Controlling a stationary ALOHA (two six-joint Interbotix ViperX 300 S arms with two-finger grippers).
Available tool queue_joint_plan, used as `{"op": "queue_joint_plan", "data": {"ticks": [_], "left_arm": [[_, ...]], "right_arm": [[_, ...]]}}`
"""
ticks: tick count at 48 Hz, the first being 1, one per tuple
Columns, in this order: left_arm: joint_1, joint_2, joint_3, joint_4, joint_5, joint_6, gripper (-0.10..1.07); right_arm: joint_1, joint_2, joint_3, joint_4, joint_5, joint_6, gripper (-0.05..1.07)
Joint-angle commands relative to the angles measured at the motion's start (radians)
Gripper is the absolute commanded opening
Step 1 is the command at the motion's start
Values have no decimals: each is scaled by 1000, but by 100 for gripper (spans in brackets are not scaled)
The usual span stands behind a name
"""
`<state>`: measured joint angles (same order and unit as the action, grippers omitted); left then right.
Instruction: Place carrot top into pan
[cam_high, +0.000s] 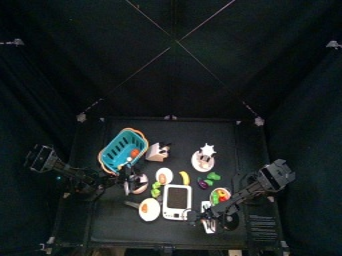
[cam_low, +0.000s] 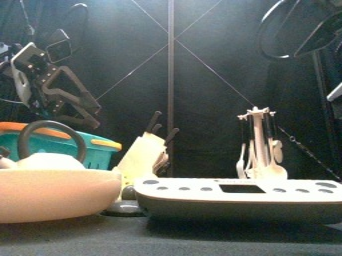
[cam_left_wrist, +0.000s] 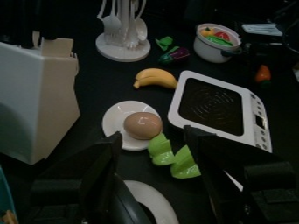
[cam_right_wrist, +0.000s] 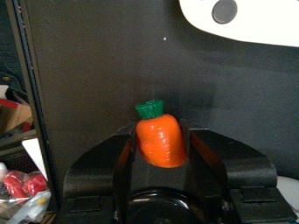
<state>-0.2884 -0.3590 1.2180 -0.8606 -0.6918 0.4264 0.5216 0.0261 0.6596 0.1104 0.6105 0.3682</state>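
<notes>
My right gripper (cam_right_wrist: 162, 162) is shut on the carrot top (cam_right_wrist: 162, 140), an orange stub with a green cap, held above the dark table near the white cooktop (cam_right_wrist: 239, 17). In the top view this gripper (cam_high: 218, 213) is at the table's front right, beside the cooktop (cam_high: 178, 207). The round pan (cam_high: 148, 208) lies left of the cooktop and looms pale at the front view's left (cam_low: 54, 192). My left gripper (cam_left_wrist: 156, 146) is open and empty over green vegetable pieces (cam_left_wrist: 173, 159), with the lidded pot's rim just below it.
A plate with an egg (cam_left_wrist: 142, 125), a banana (cam_left_wrist: 155, 79), a white knife block (cam_left_wrist: 35, 87), a utensil holder (cam_left_wrist: 122, 35) and a bowl of fruit (cam_left_wrist: 216, 39) crowd the table. A blue basket (cam_high: 123, 148) stands at the back left.
</notes>
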Motion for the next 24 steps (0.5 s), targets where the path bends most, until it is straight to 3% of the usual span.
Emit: {"op": "queue_joint_plan", "data": {"ticks": [1, 12, 19, 24], "left_arm": [[2, -2, -25, 5, -5, -2, 93], [0, -2, -23, 9, -5, 2, 93], [0, -2, -21, 11, -3, 0, 93], [0, -2, -23, 11, 3, -2, 93]], "right_arm": [[-5, -25, -51, -48, -6, 0, 51], [-60, -9, -166, -319, -64, 9, 51], [-103, 43, -216, -468, -236, 11, 51], [-153, 101, -241, -509, -385, 11, 51]]}}
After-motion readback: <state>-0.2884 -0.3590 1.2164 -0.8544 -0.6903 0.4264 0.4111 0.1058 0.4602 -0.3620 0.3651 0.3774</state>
